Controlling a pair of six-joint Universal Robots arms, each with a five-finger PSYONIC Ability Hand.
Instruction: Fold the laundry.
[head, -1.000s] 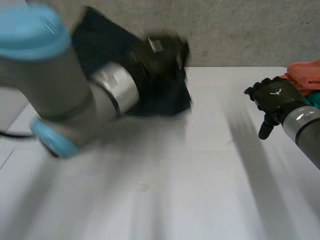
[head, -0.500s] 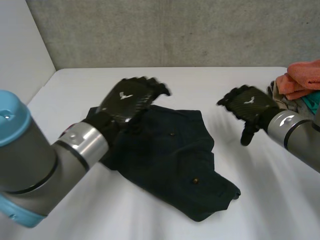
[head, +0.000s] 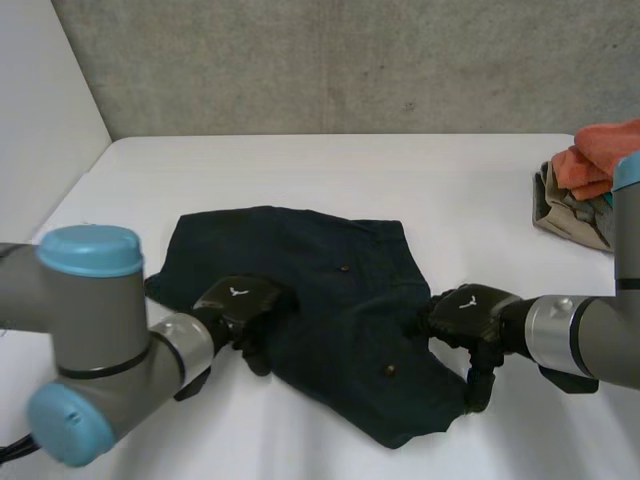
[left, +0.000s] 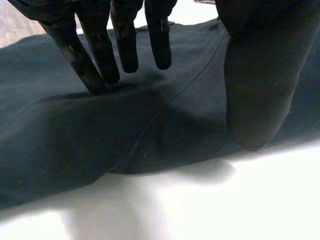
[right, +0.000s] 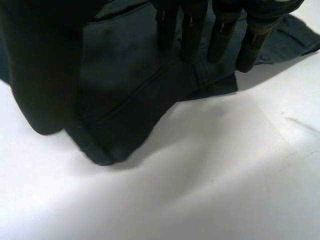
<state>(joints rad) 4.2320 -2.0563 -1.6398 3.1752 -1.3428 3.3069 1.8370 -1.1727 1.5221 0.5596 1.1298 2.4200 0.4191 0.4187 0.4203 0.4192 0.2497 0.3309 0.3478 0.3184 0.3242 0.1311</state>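
Garment first: you see dark navy woven cloth, matte and creased, with raised seams and small round buttons, lying rumpled on the middle of the smooth white table. Your left hand rests straight, relaxed fingers on its near left edge, thumb at the hem, and your right hand lays straight fingers on its right edge, gripping nothing. Well apart, at the table's far right, sits a soft heap of orange and beige laundry.

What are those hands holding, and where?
Nothing is gripped: the left hand and right hand rest straight fingers on opposite edges of the dark garment.
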